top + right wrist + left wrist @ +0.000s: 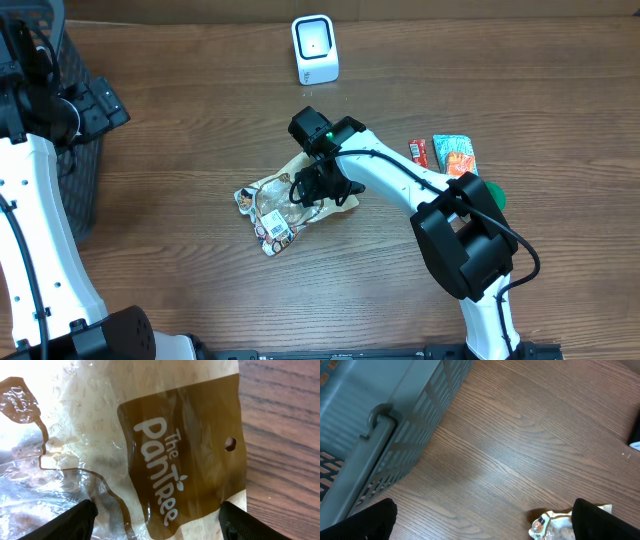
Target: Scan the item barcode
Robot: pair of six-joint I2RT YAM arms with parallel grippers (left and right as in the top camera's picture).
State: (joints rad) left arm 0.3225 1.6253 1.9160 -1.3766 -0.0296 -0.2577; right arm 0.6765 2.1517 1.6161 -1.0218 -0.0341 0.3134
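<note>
Right gripper (pixel 322 188) sat low over the snack bag (pixel 268 200), jaws spread wide. In the wrist view its fingers (pixel 75 521) stood either side of the brown printed end, nothing pinched yet. Judged as lining up a grasp on that end. The bag lay flat mid-table, clear end toward the left arm, with its barcode label (pixel 277 230) face up near the front edge. Likely reason for gripping the far end: it keeps the label uncovered for the scan.

Scanner (pixel 315 48) stood upright at the back of the table (pixel 200 120), well apart from the bag, window facing forward. Bare wood lay between them, so the lift-and-carry path looked open. The label would probably need tilting toward the window.

Right of the arm were an orange packet (pixel 455 155) and a red packet (pixel 420 152), near the arm but off the path.

Left gripper (pixel 482 515) hung fully open, holding nothing, just beside the grey basket (pixel 395 410) at the left edge. The basket wall limited room there; the bag's corner showed only at the frame bottom.
</note>
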